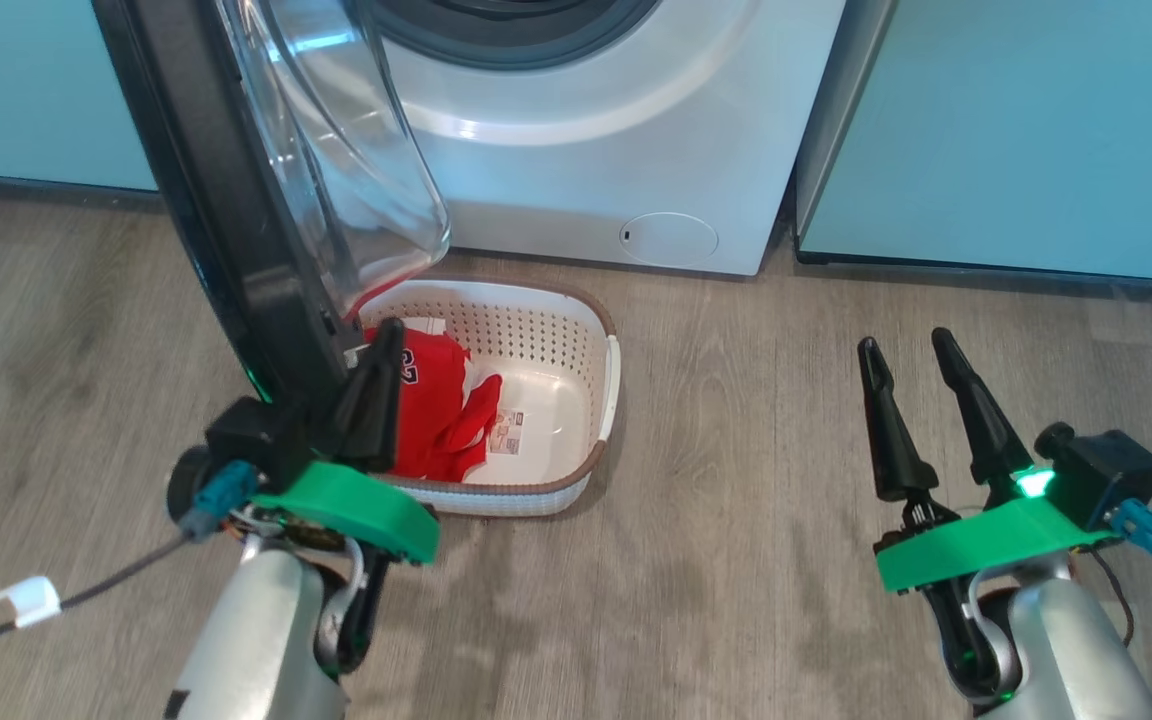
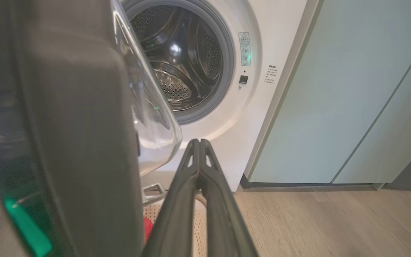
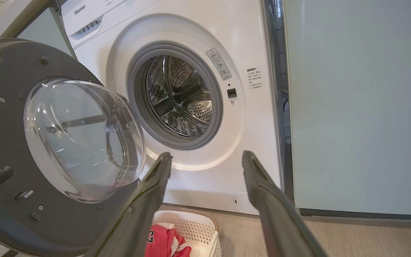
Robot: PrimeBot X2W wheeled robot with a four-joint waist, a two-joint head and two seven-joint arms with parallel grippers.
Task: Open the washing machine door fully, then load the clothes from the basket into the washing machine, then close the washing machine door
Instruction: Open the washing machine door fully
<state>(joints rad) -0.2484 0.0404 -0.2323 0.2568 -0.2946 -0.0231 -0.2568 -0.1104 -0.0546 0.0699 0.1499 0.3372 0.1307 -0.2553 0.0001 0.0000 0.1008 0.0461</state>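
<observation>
The washing machine (image 1: 616, 130) stands ahead with its door (image 1: 226, 200) swung out to the left, glass bowl (image 1: 356, 150) facing right. Its steel drum (image 3: 180, 96) holds nothing that I can see. The white basket (image 1: 608, 380) sits on the floor under the door, with the red clothes (image 1: 436, 400) bunched in its left half. My left gripper (image 1: 386, 340) is shut with nothing between its fingers, close against the door's inner lower edge, above the basket's left side. My right gripper (image 1: 904, 342) hangs open over bare floor, to the right of the basket.
Pale teal cabinets (image 1: 1016, 130) flank the machine on both sides. A round filter cover (image 1: 671, 238) sits low on the washer's front. A dark cable with a white clip (image 1: 21, 600) trails over the wood floor at the lower left.
</observation>
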